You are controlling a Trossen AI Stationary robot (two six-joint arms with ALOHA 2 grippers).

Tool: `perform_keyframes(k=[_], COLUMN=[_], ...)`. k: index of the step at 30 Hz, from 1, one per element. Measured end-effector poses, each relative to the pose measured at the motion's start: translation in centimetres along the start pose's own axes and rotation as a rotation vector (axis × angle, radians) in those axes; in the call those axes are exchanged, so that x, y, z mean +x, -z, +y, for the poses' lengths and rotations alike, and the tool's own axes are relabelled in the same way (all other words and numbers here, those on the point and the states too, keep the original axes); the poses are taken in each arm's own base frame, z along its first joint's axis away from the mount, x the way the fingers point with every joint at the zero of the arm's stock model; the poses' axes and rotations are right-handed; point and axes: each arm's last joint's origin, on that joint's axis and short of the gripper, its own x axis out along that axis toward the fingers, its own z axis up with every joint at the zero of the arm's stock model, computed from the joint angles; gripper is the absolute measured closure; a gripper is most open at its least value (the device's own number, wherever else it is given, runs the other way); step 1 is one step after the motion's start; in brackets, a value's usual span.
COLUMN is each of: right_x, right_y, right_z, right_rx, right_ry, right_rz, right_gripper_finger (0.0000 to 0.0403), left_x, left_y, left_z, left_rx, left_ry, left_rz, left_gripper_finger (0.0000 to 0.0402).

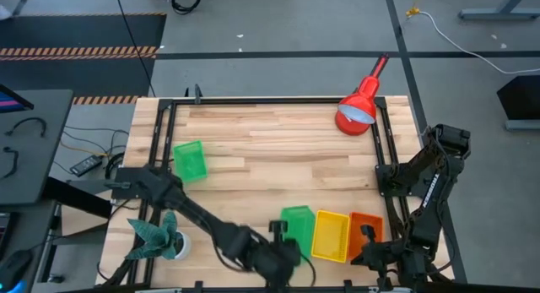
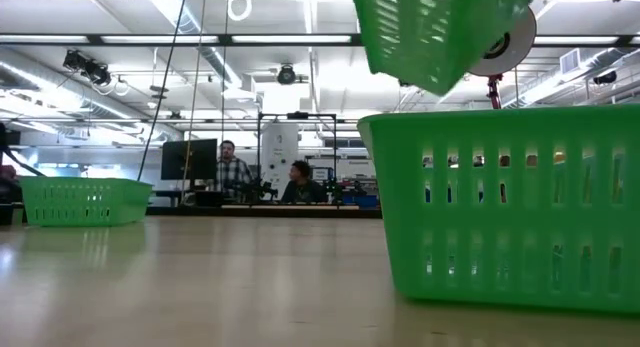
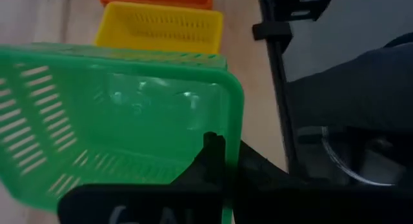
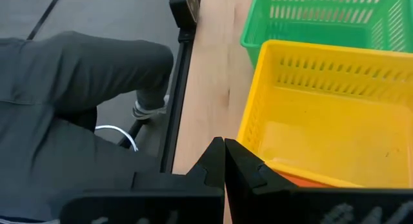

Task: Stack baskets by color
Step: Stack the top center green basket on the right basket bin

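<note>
Three baskets stand in a row near the table's near edge: green [image 2: 510, 202], yellow [image 1: 331, 236] and orange [image 1: 366, 225]. A second green basket [image 2: 440, 27] hangs tilted in the air above the first, with my left gripper [image 3: 216, 153] shut on it. A third green basket [image 1: 190, 160] rests on its base at the far left. My right gripper [image 4: 224, 156] is shut with nothing between its fingers, above the orange basket's near end, beside the yellow basket's wall [image 4: 258, 130]. My left gripper pinches the raised green basket by its rim and wall near a corner [image 3: 233, 124]. One dark finger [image 3: 213, 146] shows against the inner side of the wall; the other shows outside it. The basket is lifted clear and tilted above the green basket's rim [image 3: 161, 54] on the table.
A red cone-shaded lamp [image 1: 359, 109] lies at the far right. A small teal plant in a white pot [image 1: 159, 236] stands at the near left. A person's grey trouser leg [image 4: 77, 95] is just beyond the table's near edge. Bare wood lies mid-table [image 1: 278, 154].
</note>
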Motion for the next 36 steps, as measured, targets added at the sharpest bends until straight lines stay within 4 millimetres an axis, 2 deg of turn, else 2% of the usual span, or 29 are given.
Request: perform_keyframes(k=[2,5,10,15,21,25,28,36], right_x=[0.0,-0.1,-0.1,-0.2,-0.2,-0.2,-0.2,-0.2], right_y=[0.0,0.1,0.2,0.2,0.1,0.1,0.1,0.1], right_z=[0.0,0.1,0.1,0.2,0.2,0.2,0.2,0.2], right_rx=[0.000,-0.003,-0.012,-0.017,-0.020,-0.019,-0.024,-0.025], right_ry=[-0.001,-0.003,-0.007,-0.009,-0.012,-0.013,-0.014,-0.014], right_rz=[0.000,0.001,0.000,-0.003,-0.005,-0.006,-0.006,-0.007], right_gripper_finger=[0.0400,0.0400,0.0400,0.0400,0.0400,0.0400,0.0400,0.0400], left_x=[1.3,3.0,4.9,5.2,5.6,6.5,7.2,7.3], left_y=[0.3,1.0,2.1,1.9,1.8,2.3,2.7,2.8], left_z=[-1.3,-2.1,-1.8,-1.3,-0.7,-0.6,-0.5,-0.1], left_rx=[0.019,0.031,0.035,0.054,0.039,0.035,0.037,0.030], left_ry=[-0.021,-0.065,-0.137,-0.139,-0.076,-0.060,-0.060,-0.071], left_rz=[-0.001,-0.014,0.018,0.023,0.068,0.112,0.139,0.158], left_gripper_finger=[0.0395,0.0395,0.0394,0.0379,0.0390,0.0390,0.0378,0.0337])
